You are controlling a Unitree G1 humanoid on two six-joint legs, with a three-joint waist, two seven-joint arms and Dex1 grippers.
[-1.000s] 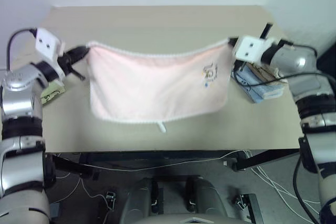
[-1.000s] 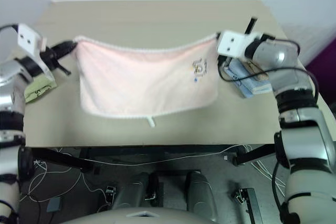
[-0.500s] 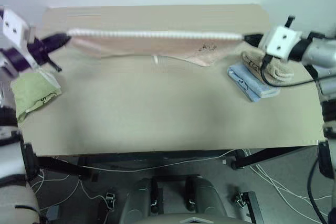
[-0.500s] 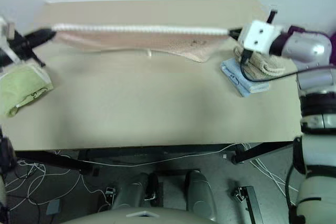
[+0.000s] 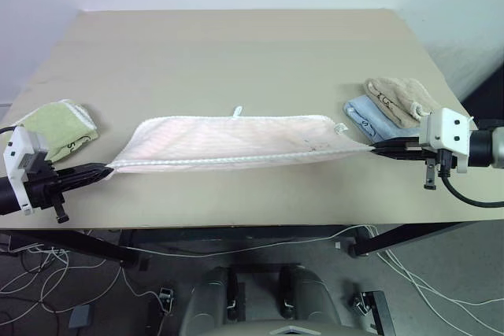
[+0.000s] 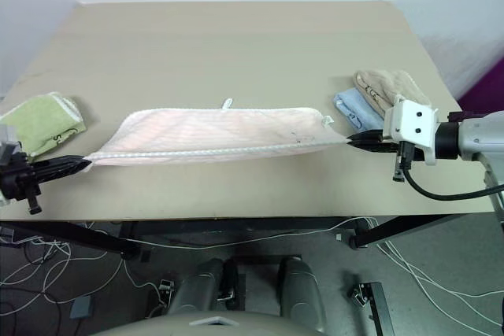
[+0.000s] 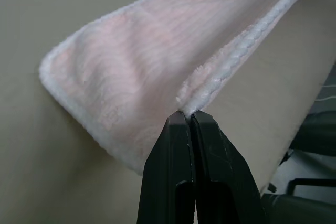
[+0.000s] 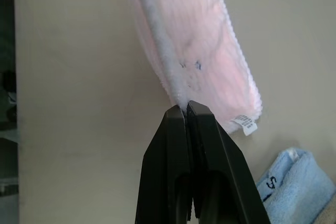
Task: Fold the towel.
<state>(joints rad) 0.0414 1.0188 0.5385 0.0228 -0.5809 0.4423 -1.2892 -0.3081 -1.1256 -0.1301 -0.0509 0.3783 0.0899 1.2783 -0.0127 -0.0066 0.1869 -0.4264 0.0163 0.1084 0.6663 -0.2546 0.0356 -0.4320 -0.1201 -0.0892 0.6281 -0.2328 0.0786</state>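
Left gripper [image 5: 101,169] clamped on near-left corner of towel [image 5: 236,142]; right gripper [image 5: 376,147] clamped on near-right corner. Towel not yet folded, stretched between both, near edge lifted, far edge lying on table [image 5: 236,53] mid-front. Both arms low, spread wide, nearly level, pointing inward. Green towel [image 5: 59,125] far left; blue towel [image 5: 366,118] and beige towel [image 5: 400,98] right.

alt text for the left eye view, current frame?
Pink towel stretched across the tan table, pinched at either end by the shut left gripper and right gripper. A green towel lies at the left edge, blue and beige towels at right.
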